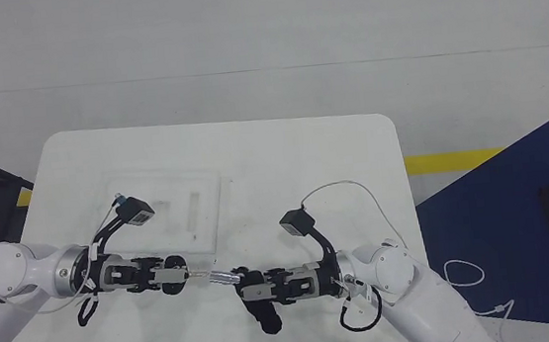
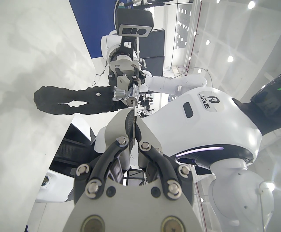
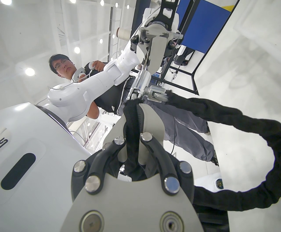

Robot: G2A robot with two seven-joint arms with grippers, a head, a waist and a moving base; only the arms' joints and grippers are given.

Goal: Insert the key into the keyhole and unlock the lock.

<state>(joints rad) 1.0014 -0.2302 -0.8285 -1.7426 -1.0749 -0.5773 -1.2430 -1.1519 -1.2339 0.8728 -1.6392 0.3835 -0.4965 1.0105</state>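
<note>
silver key (image 2: 132, 124) is pinched flat in the left pincer (image 2: 131, 131), which is closed tight on it with the blade sticking out past the tips. the blade tip sits right at the keyhole (image 2: 131, 101) in the round metal end of the lock (image 2: 126, 95). it's touching, but i can't tell how deep it's gone in.

the right pincer (image 3: 132, 109) is clamped down on the lock from the other side, gripping the black fabric-sleeved part just beside the metal body. the rest of the black cable loop (image 3: 241, 125) curls out to one side of that pincer.

from the top view the two arms come in from opposite sides and meet nose to nose near the front middle of the white counter (image 1: 303, 158), with key and lock in a straight line between them. a pale flat tray (image 1: 174, 205) lies on the counter behind the left arm, well apart from the lock.
</note>
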